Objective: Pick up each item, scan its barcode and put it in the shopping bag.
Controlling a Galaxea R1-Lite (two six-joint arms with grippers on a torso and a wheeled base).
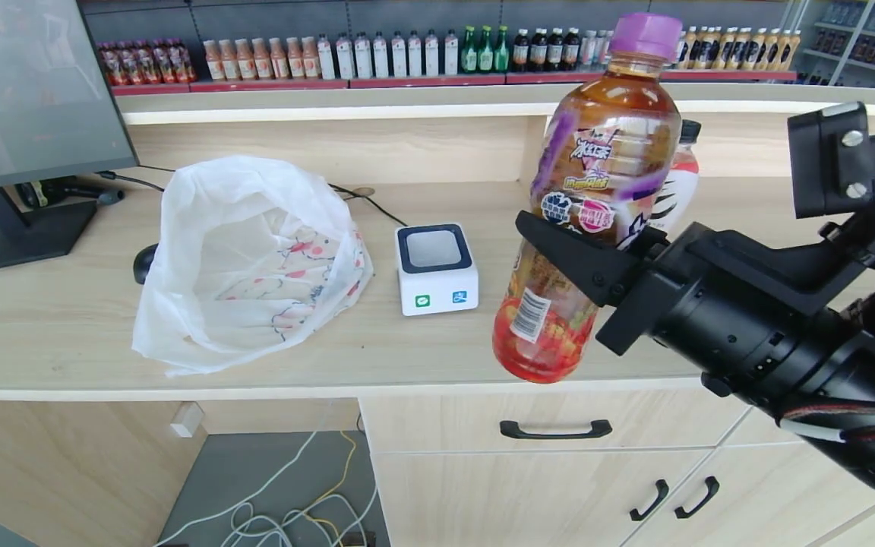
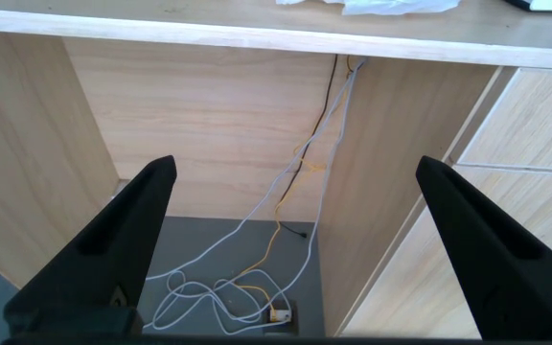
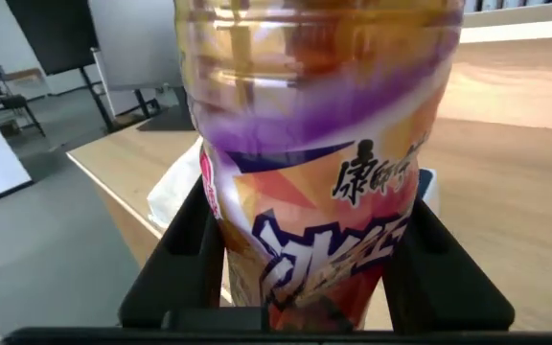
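Above the counter (image 1: 65, 327) edge, right gripper (image 1: 585, 251) clamps the bottle (image 1: 601, 167); left gripper (image 2: 295, 168) gapes.

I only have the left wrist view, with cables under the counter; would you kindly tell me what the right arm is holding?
Observer: The right pincer is shut on a purple-capped bottle, held tilted above the counter.
Operator: Thank you. Where is the scanner relative to it?
Observer: It sits on the counter on the robot's left of the bottle, between the bottle and the open bag.
Operator: Is the barcode turned towards the scanner?
Observer: No, it is low on the bottle and faces the head camera.
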